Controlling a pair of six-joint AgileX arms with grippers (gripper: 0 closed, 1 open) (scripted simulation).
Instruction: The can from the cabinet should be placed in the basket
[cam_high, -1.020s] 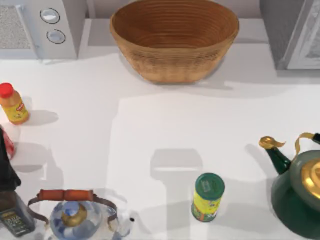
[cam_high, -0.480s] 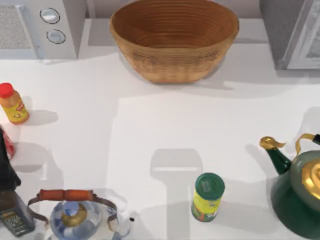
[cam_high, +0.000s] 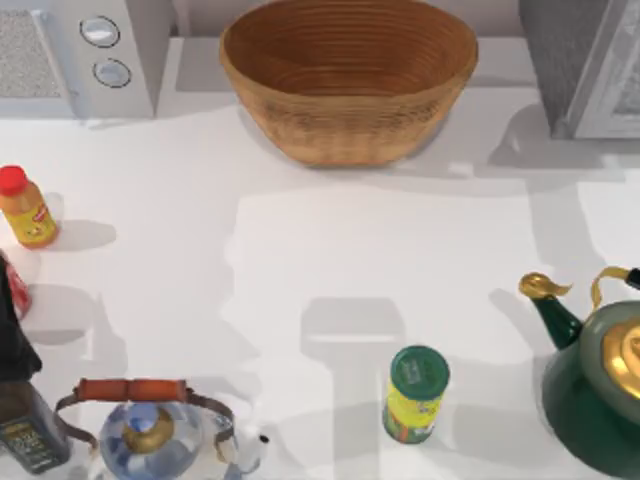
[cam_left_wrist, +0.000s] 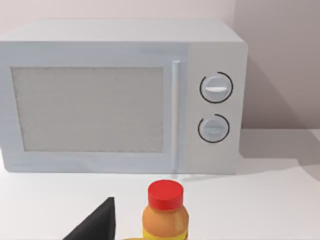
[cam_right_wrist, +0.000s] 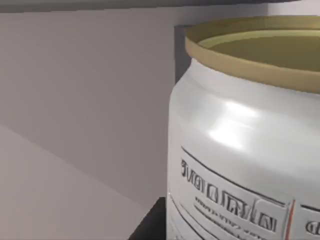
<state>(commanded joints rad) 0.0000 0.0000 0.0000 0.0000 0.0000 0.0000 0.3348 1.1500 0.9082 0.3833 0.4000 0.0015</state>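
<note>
White and glossy, with a pale gold rim, the can (cam_right_wrist: 250, 150) looms very close in your right wrist view, upright, with fine printed lettering and a thin red line on its side. Behind it you see plain grey-mauve walls meeting at a corner, and a dark wedge sits at the foot of the can; whether that wedge is part of your right gripper cannot be told, nor can the state of that gripper's fingers.

From above, the cabinet (cam_high: 560, 60) stands at the table's far right corner: grey speckled body, pale white-framed door panel (cam_high: 615, 80) angled at the frame's edge. The basket (cam_high: 348, 75), tan woven wicker ribbed with concentric rings, sits at the far middle of the white table (cam_high: 300, 250), between the cabinet and the microwave (cam_high: 75, 55).

Your left wrist view faces the microwave's front, with its mesh door and two round knobs. Just below it stands the orange bottle (cam_left_wrist: 165, 212) with a red cap, and a black pointed tip (cam_left_wrist: 97, 225) beside it; you cannot tell whether the left gripper's fingers are wide or narrow.

Nearer you on the table:
- yellow-green canister (cam_high: 415, 395) with dark green lid, near middle, upright;
- green kettle (cam_high: 595, 385) with gold spout and lid, near right;
- glass kettle (cam_high: 150, 435) with a brown handle, near left;
- orange bottle at the left edge.
</note>
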